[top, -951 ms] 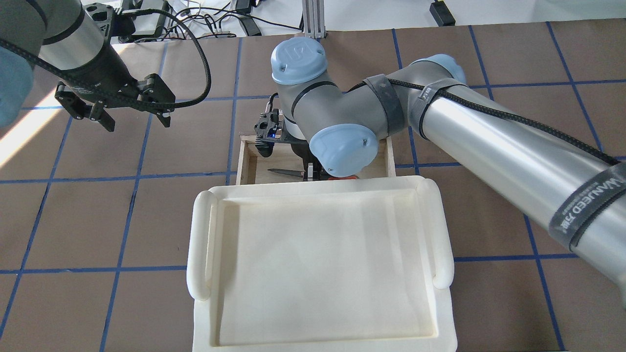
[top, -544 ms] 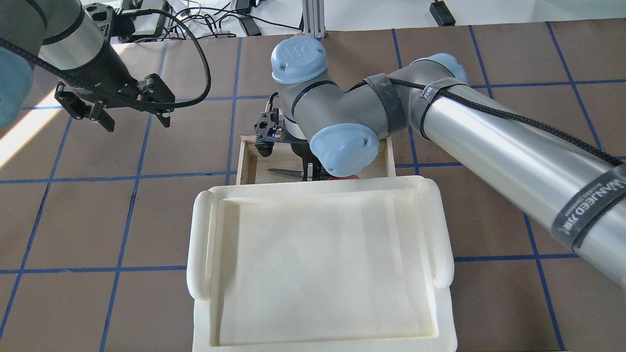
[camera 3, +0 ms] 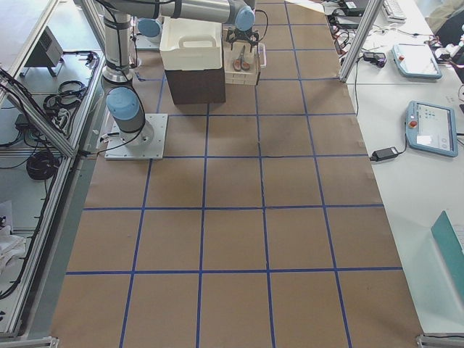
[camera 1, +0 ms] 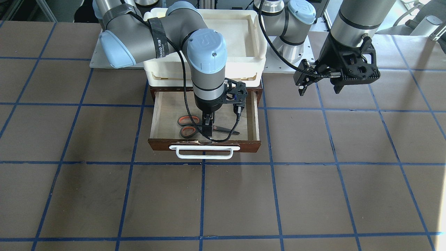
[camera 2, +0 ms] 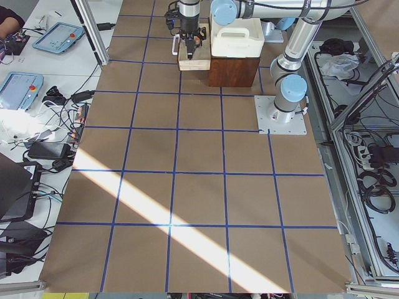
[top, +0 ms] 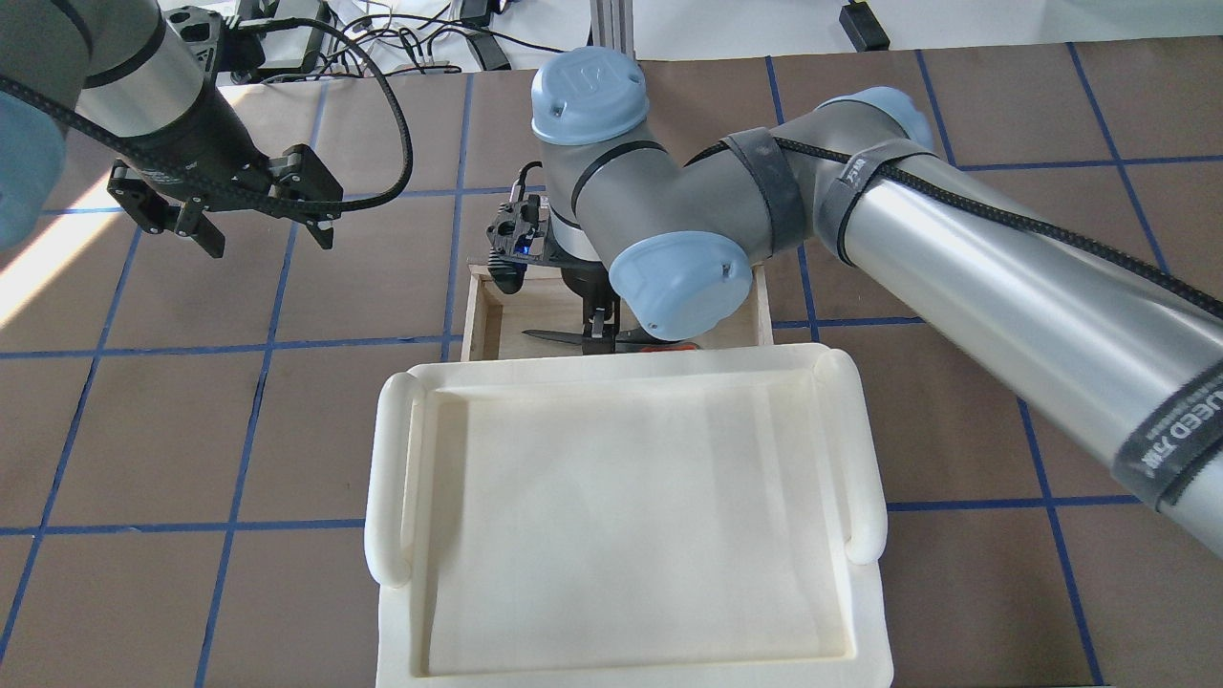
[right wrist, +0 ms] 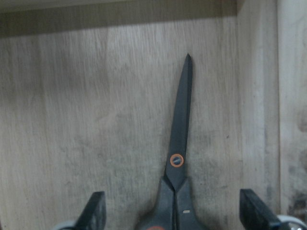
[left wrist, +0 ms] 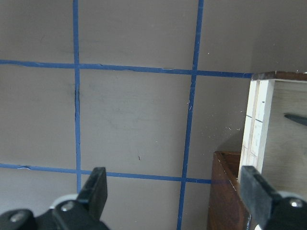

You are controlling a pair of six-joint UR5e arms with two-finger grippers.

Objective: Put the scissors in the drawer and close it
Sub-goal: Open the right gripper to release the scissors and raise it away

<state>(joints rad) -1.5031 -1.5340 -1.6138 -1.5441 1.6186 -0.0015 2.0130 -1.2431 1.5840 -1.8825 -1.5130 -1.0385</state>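
Observation:
The scissors (camera 1: pixel 188 131), with red-orange handles and dark blades, lie flat on the pale floor of the open drawer (camera 1: pixel 162 115), which has a white bar handle (camera 1: pixel 204 152). They also show in the overhead view (top: pixel 549 336) and the right wrist view (right wrist: pixel 180 143). My right gripper (camera 1: pixel 208 129) (top: pixel 599 334) (right wrist: pixel 175 213) is open inside the drawer, just above the scissors, with one finger on each side of them. My left gripper (camera 1: pixel 318 89) (top: pixel 268 239) (left wrist: pixel 175 191) is open and empty, hovering over the table beside the drawer (left wrist: pixel 259 124).
A cream-white plastic tray (top: pixel 392 497) (camera 1: pixel 256 38) sits on top of the dark brown cabinet (left wrist: pixel 225 191) behind the open drawer. The brown table has a grid of blue tape. My right arm's wrist and cable hang over the drawer.
My right arm's wrist has shifted a little up and away over the drawer. The scissors lie in the same place. The left arm has not moved.

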